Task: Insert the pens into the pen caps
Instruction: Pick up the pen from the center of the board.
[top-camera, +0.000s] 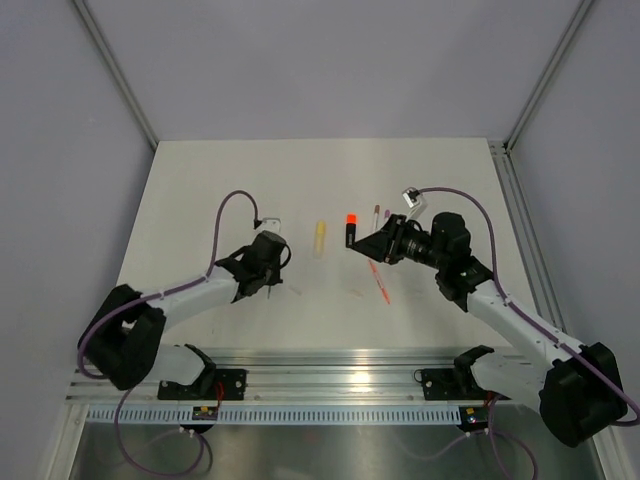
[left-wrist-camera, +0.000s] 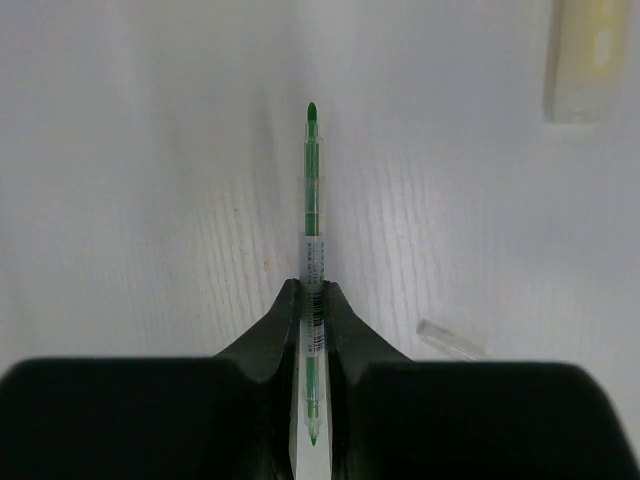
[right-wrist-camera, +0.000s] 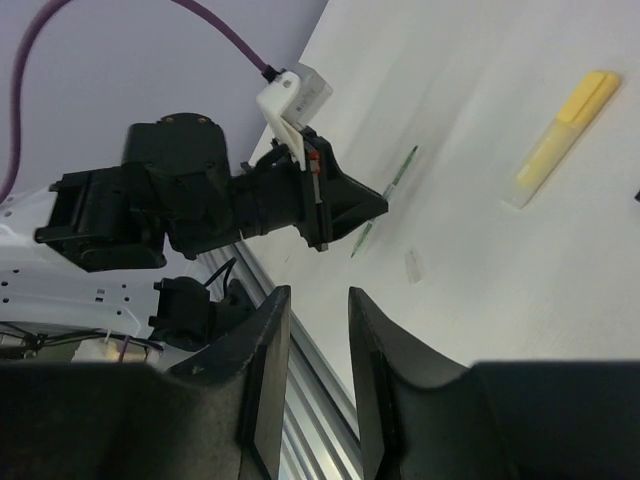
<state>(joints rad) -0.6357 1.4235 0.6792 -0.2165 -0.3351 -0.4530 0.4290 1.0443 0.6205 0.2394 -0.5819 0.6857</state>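
left wrist / left gripper (left-wrist-camera: 313, 300): clamped on the thin pen (left-wrist-camera: 313, 200), fingers pinching the rear half of the barrel.
left wrist / thin pen: clear barrel, green core, green tip pointing away from the fingers. Most of the front stuck out free, which looked like a way to leave the tip open for a cap.
left wrist / height: couldn't tell whether the pen was touching the table (left-wrist-camera: 130, 200) or hanging just above it.
left wrist / clear cap (left-wrist-camera: 450, 342): lay on the table just right of the fingers, apart from the pen. Probably its match, not yet fitted.
left wrist / pale yellow highlighter (left-wrist-camera: 590, 60): lay flat at top right, well apart.
right wrist / right gripper (right-wrist-camera: 318, 380): fingers apart with nothing between them, aimed across at the left gripper.
right wrist / reason: free hand facing the held pen, so it was likely set to fetch a cap and push it on.
right wrist / clear cap: on the table near the pen's lower end, not touching it.
top / black highlighter (top-camera: 350, 228): orange end away from the bases, just beside the right gripper.
top / orange-red pen (top-camera: 378, 280): lay on the table near the right gripper.
top / maroon-ended pen (top-camera: 376, 212), purple-ended pen (top-camera: 387, 213): side by side beyond the right gripper.
top / layout: pens lay between the two arms, within reach of either.
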